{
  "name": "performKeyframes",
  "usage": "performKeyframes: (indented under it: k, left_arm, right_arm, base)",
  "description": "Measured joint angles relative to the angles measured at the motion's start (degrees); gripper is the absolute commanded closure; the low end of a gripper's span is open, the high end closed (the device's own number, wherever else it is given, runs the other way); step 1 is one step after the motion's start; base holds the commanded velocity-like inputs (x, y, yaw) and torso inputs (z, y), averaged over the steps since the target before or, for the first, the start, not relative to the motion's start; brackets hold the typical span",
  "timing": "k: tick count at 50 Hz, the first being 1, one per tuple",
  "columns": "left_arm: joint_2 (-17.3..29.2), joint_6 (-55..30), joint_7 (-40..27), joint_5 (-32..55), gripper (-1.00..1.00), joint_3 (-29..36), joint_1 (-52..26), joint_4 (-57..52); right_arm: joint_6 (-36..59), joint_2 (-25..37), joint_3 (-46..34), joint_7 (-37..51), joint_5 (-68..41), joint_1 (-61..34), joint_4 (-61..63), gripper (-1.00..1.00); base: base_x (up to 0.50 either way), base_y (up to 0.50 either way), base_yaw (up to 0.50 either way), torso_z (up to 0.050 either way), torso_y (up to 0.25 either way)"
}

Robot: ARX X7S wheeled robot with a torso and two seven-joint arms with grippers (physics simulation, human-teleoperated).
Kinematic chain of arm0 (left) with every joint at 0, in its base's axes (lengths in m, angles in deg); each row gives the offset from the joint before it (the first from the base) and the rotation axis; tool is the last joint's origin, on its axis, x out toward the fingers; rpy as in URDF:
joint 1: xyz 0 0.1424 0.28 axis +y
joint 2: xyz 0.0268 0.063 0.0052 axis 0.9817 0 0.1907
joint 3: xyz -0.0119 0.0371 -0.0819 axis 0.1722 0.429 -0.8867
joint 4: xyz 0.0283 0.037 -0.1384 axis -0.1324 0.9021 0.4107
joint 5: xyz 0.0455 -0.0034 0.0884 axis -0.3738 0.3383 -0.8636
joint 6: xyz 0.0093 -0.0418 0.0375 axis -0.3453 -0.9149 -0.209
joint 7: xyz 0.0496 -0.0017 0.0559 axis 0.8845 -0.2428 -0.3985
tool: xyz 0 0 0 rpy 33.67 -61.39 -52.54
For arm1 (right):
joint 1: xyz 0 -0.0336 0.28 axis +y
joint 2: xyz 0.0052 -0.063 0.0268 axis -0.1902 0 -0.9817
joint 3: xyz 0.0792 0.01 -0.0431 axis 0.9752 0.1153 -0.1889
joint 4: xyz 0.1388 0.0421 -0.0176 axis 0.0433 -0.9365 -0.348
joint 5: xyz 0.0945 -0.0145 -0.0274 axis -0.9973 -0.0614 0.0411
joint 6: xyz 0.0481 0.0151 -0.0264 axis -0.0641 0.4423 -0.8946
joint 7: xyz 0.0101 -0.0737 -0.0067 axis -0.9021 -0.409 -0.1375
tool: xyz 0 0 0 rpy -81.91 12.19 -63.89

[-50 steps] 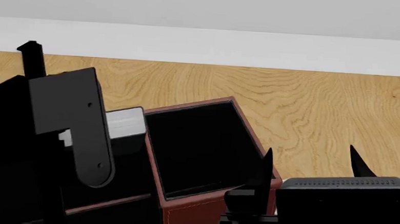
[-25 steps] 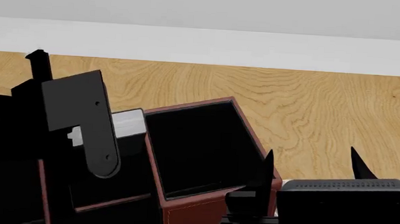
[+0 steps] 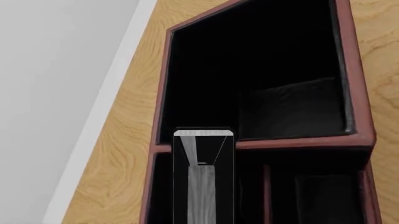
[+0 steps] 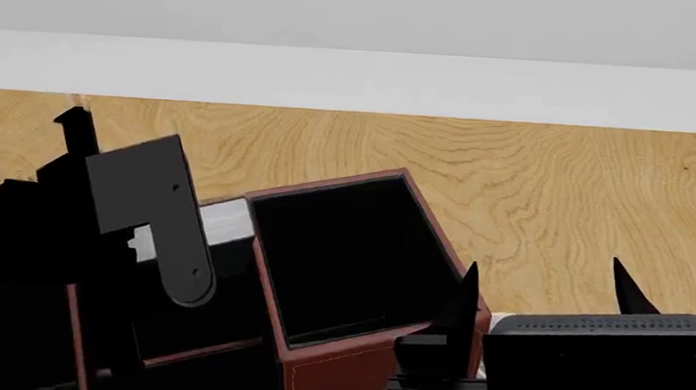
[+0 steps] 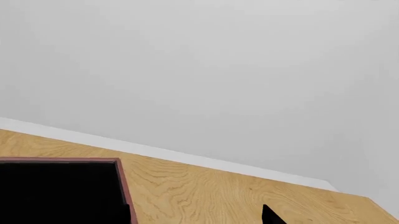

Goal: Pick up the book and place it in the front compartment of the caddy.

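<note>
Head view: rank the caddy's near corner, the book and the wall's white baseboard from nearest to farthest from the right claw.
1. Caddy's near corner, right beside the right claw.
2. Book, held over the caddy by the left gripper.
3. White baseboard, behind the table.

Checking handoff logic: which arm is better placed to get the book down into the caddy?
Left. Its gripper already holds the book upright over the caddy. The right gripper is open and empty beside the caddy's near corner.
</note>
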Motion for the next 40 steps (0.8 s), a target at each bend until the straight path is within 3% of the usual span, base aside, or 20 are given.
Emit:
performKeyframes:
  k: [34,35,40]
  left_arm:
    - [-0.84,5.56,-0.14,-3.65,1.0,1.68,4.82,6.47]
    - [-0.85,5.65,-0.13,-3.63,-1.0,1.67,4.82,6.55]
    - [-0.81,5.86,-1.34,-4.53,-1.0,1.24,5.09,6.91]
  right_arm:
    - [1.87,-0.02,-0.84,-0.74,1.24,-1.2,0.76,-1.0]
    - [1.84,-0.04,-0.84,-0.77,1.27,-1.18,0.74,-1.0]
    - [1.56,-0.13,-0.75,-0.94,1.43,-0.99,0.59,-1.0]
  base:
    - [0.0,0.0,0.0,0.0,0.001]
    - [0.0,0.0,0.0,0.0,0.0]
    - [0.0,0.0,0.0,0.0,0.0]
